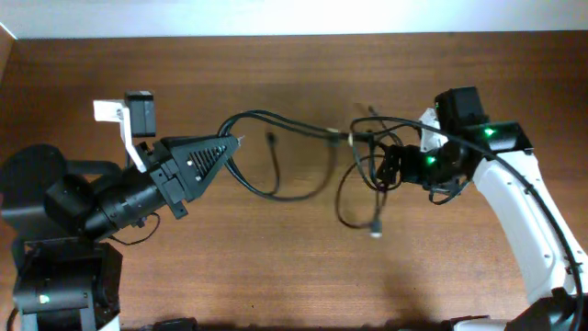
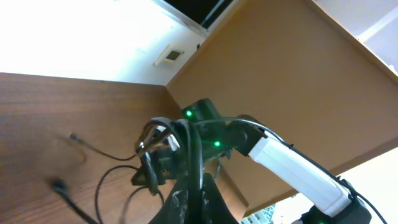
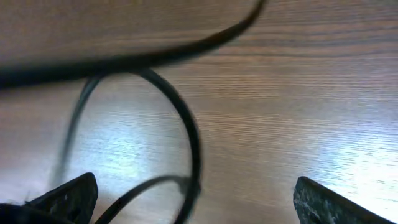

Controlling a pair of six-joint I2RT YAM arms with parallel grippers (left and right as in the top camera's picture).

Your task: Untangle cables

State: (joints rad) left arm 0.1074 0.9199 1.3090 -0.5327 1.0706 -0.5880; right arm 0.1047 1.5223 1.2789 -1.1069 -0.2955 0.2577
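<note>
Well inside table (image 1: pixel 276 276) edges, cables (image 1: pixel 276 195).

Overhead we see soft, even light on the brown wooden table (image 1: pixel 294 267). Left wrist blows out white upper-left; right wrist's thin black cables (image 3: pixel 193 143) are blurry.

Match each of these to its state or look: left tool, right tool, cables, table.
Things:
1. left tool
2. right tool
3. cables
4. table

States:
A. open wide, a cable loop lying between its fingers
B. thin and black, running from one tool across to a tangle by the other
C. shut on a strand
D. brown wood grain

Pairs: 1-C, 2-A, 3-B, 4-D
</note>
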